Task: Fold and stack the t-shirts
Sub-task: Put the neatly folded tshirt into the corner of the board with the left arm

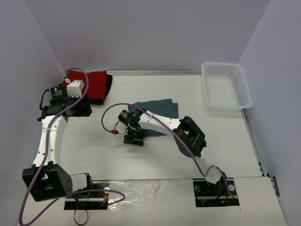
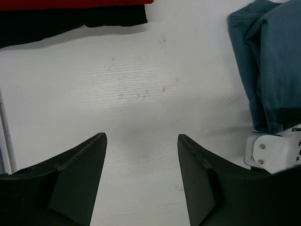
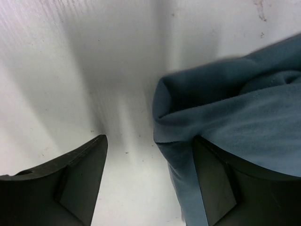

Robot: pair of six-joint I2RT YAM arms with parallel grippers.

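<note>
A teal t-shirt (image 1: pixel 160 109) lies partly folded at the table's middle. A red t-shirt (image 1: pixel 94 84) lies folded on a black t-shirt (image 1: pixel 109 87) at the back left. My right gripper (image 1: pixel 134 136) is low at the teal shirt's near-left edge. In the right wrist view it (image 3: pixel 148 183) is open, with the teal shirt's rolled edge (image 3: pixel 235 117) lying between the jaws against the right finger. My left gripper (image 1: pixel 84 107) is open and empty over bare table (image 2: pixel 141 179), near the red (image 2: pixel 70 2) and black (image 2: pixel 70 21) shirts. The teal shirt (image 2: pixel 273 61) shows at its right.
A white lattice basket (image 1: pixel 244 89) stands at the back right. Grey walls close in the table on the left, back and right. The right arm's white wrist part (image 2: pixel 275 150) shows at the edge of the left wrist view.
</note>
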